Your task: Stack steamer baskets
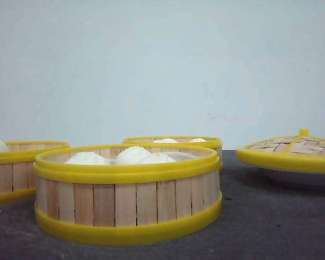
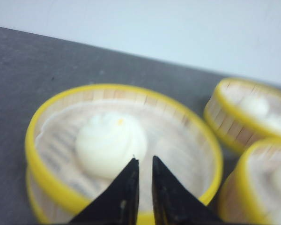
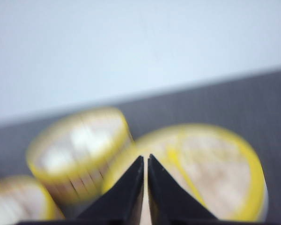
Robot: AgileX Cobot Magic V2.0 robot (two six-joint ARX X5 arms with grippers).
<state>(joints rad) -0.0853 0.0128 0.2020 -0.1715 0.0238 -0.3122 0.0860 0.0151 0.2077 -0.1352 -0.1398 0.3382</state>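
Three steamer baskets with pale slat walls and yellow rims stand on the dark table. The nearest basket [image 1: 127, 195] holds three white buns, a second basket [image 1: 16, 168] sits at the left edge, and a third basket [image 1: 173, 142] stands behind. No gripper shows in the front view. My left gripper [image 2: 144, 159] hovers over the near rim of a basket [image 2: 51, 108] holding one bun [image 2: 110, 143]; its jaws are slightly open with nothing between them. My right gripper [image 3: 146, 157] is shut and empty above the edge of the woven lid [image 3: 210, 173].
The domed woven lid [image 1: 292, 151] with its yellow rim and knob rests on a white plate [image 1: 295, 179] at the right. A pale wall backs the table. Two more baskets [image 2: 243, 112] [image 2: 267, 187] crowd beside the one under my left gripper. A blurred basket [image 3: 79, 150] lies beside the lid.
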